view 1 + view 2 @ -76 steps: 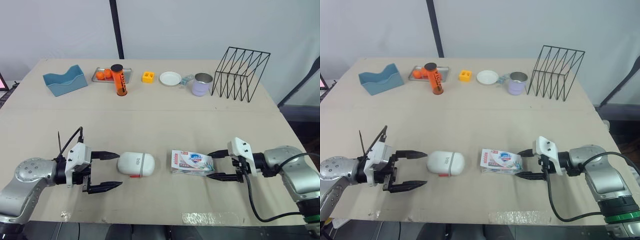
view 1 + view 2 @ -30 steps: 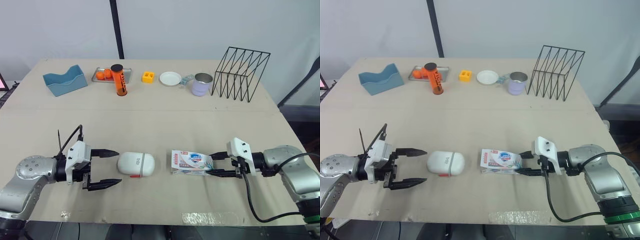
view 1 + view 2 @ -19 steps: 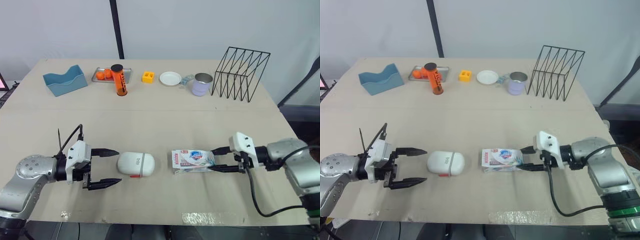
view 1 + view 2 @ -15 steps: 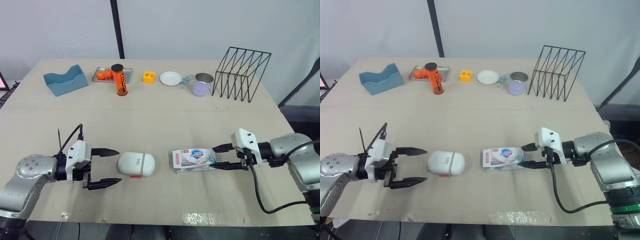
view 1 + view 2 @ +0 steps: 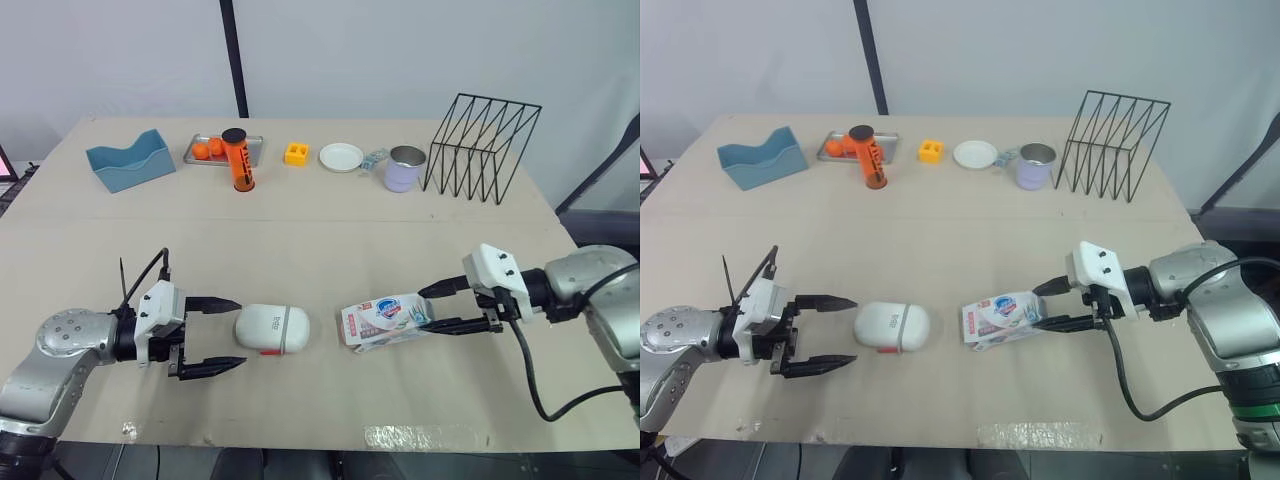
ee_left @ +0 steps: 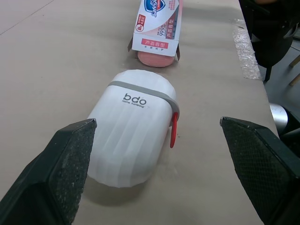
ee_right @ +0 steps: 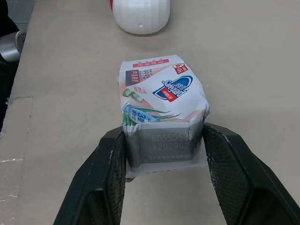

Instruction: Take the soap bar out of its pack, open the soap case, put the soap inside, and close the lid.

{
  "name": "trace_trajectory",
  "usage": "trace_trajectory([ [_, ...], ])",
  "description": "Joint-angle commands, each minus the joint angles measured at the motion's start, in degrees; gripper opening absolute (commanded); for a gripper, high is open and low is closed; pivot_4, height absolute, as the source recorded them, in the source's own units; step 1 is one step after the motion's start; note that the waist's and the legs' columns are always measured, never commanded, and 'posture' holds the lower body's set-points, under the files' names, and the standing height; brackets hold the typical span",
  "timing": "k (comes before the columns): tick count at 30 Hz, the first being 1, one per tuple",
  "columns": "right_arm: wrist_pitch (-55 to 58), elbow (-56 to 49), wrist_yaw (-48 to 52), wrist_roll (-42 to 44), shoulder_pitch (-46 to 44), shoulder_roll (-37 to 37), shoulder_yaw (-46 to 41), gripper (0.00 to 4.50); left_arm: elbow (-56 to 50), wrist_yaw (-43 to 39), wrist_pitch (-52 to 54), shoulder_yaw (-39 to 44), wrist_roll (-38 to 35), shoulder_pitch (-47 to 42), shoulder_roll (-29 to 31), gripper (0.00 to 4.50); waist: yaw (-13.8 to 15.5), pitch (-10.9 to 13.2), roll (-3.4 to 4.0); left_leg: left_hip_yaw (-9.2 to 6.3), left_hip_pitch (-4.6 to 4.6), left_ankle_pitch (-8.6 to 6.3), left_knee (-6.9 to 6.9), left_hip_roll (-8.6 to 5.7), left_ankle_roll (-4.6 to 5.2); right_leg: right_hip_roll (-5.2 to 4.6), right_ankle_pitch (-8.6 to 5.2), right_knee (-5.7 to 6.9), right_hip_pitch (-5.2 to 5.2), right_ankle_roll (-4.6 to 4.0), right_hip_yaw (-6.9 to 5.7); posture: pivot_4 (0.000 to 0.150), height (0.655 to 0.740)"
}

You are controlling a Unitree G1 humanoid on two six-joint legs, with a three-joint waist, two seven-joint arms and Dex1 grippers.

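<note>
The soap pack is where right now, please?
In the left eye view the soap pack lies right of the soap case, its right end clamped in the right gripper.

On the near half of the table (image 5: 320, 250) the soap case (image 5: 271, 328) lies left of centre, with the soap pack (image 5: 385, 320) just to its right and apart from it. The left gripper (image 5: 240, 334) sits at the case's left with its fingers spread on either side of that end, while the right gripper (image 5: 425, 312) clamps the pack's right end, which is off the table while its left end rests on it. Along the far edge, left to right, stand a bin (image 5: 130, 160), a tray (image 5: 255, 150) with a canister (image 5: 238, 160) at its near edge, a block (image 5: 296, 154), a plate (image 5: 341, 157), a cup (image 5: 405, 169) and a wire rack (image 5: 482, 148).
</note>
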Motion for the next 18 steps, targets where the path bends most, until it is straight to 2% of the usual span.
trace_trajectory([
  [1, 0.5, -2.3, 0.8, 2.1, -1.1, -1.8, -3.0, 2.55, 0.2, -0.6, -0.5, 0.4, -0.2, -0.6, 0.2, 4.50, 0.0, 0.0, 0.00, 0.00, 0.00, 0.00, 0.00, 0.00, 0.00, 0.00, 0.00, 0.00, 0.00, 0.00, 0.00, 0.150, 0.7400],
  [10, 2.3, -2.6, 1.7, 5.1, 1.5, -4.8, -7.7, 2.55, 2.2, -1.9, -1.1, 0.4, 0.4, -1.9, 0.5, 4.50, 0.0, 0.0, 0.00, 0.00, -0.01, 0.00, 0.00, 0.00, 0.00, -0.01, 0.00, -0.01, 0.00, 0.00, -0.01, 0.150, 0.7400],
  [18, 4.8, 1.6, 2.4, 7.7, 4.4, -8.2, -15.3, 2.55, 4.1, -2.9, -1.5, -0.2, 1.2, -3.9, 0.2, 4.50, 0.0, 0.0, 0.00, 0.01, -0.02, 0.00, 0.00, -0.01, 0.00, -0.01, 0.00, -0.01, -0.01, 0.00, -0.01, 0.150, 0.7400],
])
